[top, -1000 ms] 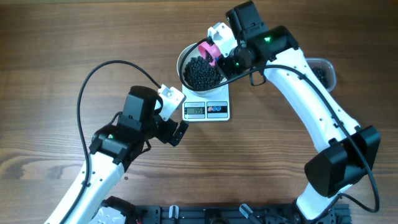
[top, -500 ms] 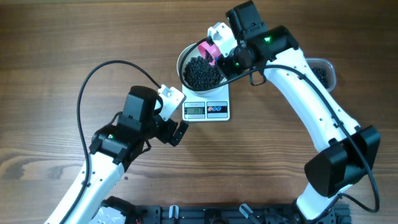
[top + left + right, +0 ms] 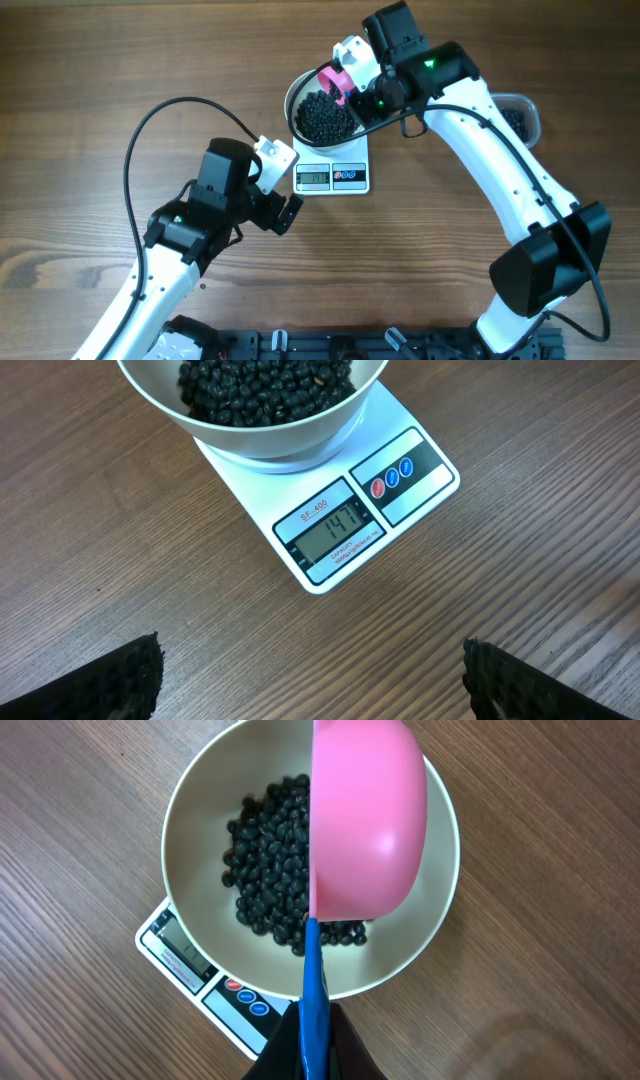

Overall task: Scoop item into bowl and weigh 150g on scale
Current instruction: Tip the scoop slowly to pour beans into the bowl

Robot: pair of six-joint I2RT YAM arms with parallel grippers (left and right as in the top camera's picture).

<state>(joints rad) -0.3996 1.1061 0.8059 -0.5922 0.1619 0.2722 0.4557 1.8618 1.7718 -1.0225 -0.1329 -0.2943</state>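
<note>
Ben: Nothing has moved since a second ago. Both arms sit just where they were.

Ana: What does the right gripper (image 3: 310,1055) hold?

Ben: Its jaws are closed tight on the blue handle (image 3: 313,990) of the pink scoop (image 3: 365,820). That scoop hangs tipped on its side over the white bowl (image 3: 190,820), at the top middle of the overhead view. I cannot see if any beans are left inside it.

Ana: And where are the beans (image 3: 265,860)?

Ben: Most of them lie in a dark heap in the bowl. It stands on the scale (image 3: 262,492), and the display (image 3: 330,530) shows 147. So I think only a few more are needed.

Ana: What could go wrong?

Ben: If the next scoop is too full, the number may jump past the goal. If the scoop bumps or leans on the rim, the bowl could slide, or the number could read wrong.

Ana: What about the left gripper (image 3: 312,675)?

Ben: Its jaws are wide open and empty. It waits near the scale, lower in the overhead view, and does not touch it. A nudge from it would spoil the weighing too.

Ana: Anything in the way?

Ben: A clear tub (image 3: 520,118) with more beans sits at the upper right, half hidden behind the right arm. Nothing stands between the scoop and the bowl. All around is bare wooden table (image 3: 80,100).
</note>
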